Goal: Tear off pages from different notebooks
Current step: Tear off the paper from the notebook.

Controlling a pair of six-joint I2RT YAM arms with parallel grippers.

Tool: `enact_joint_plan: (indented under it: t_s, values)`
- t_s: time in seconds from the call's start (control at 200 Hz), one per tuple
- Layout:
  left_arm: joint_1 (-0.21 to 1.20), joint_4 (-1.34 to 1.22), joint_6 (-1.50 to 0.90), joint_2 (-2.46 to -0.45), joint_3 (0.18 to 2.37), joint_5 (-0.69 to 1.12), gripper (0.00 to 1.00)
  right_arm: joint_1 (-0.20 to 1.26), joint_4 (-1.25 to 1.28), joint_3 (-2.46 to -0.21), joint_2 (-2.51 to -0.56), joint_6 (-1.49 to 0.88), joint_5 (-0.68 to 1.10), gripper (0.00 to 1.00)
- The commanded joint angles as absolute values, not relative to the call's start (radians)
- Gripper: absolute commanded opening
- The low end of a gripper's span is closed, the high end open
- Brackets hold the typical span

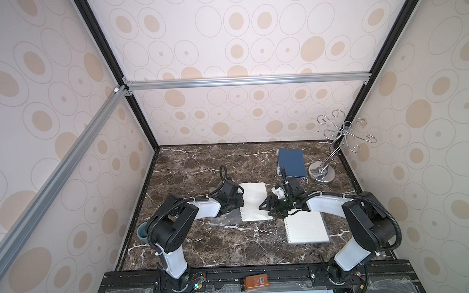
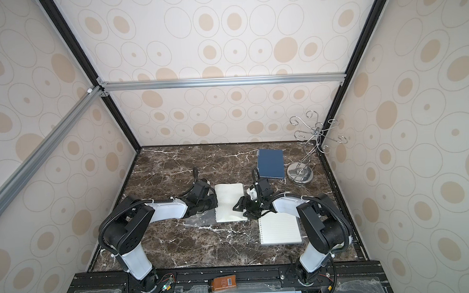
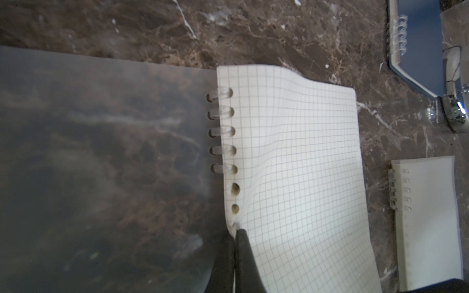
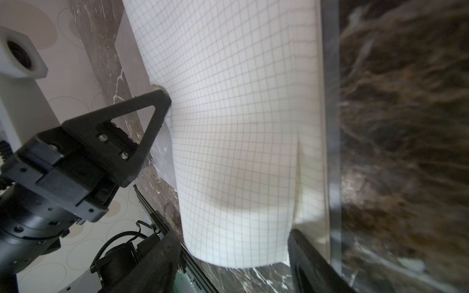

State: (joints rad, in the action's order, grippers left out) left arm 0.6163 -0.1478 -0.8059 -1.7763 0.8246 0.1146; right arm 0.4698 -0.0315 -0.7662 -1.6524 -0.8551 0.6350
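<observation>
**Left hand pinches the gridded page, right hand spread over it**

Start at the bottom edge of both top views. A black rail (image 1: 259,272) carries one orange-brown box (image 1: 256,282) with a barcode label, and its writing is too small to read.

Above the rail, the bench (image 1: 191,164) is dark brown marble with white veins. You have three notebooks on it.

- **Lower right of centre:** the lined notebook (image 1: 307,226) lies flat beside your right arm.
- **Left bench edge:** one teal cup (image 1: 142,232) shows behind your left arm.
- **Centre:** the gridded notebook (image 1: 255,202) lies with its clear cover (image 3: 101,152) folded out flat.

Your left hand (image 3: 236,230) is closed on the punched edge of the gridded page (image 3: 291,165). Five holes sit on the rings (image 3: 223,113), the holes beside the fingers hang free, and the sheet bulges upward. Your right hand (image 1: 268,209) has its fingers spread apart at that page's opposite side. You cannot tell whether they press on it.

Farther back, right of centre, the blue notebook (image 1: 291,162) lies closed, just beside one chrome hook stand (image 1: 321,173). Three walls (image 1: 253,111) papered in beige ovals close the room, framed by black and aluminium bars (image 1: 252,80).
</observation>
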Motion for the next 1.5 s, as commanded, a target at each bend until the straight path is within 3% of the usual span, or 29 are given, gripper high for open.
enact_joint_plan:
  t_s: [0.0, 0.555, 1.105, 1.496]
  values:
    - [0.630, 0.054, -0.790, -1.818, 0.768, 0.135, 0.00, 0.464, 0.034, -0.748, -1.671, -0.902, 0.636, 0.70]
    - [0.630, 0.049, -0.758, -1.833, 0.784, 0.157, 0.00, 0.401, 0.088, -0.839, -1.826, -0.843, 0.662, 0.70]
    - [0.630, 0.039, -0.693, -1.825, 0.785, 0.172, 0.00, 0.356, -0.183, -1.191, -2.060, -0.661, 0.635, 0.67]
    - [0.629, 0.036, -0.692, -1.795, 0.791, 0.161, 0.00, 0.350, -0.337, -1.349, -2.109, -0.526, 0.591, 0.48]
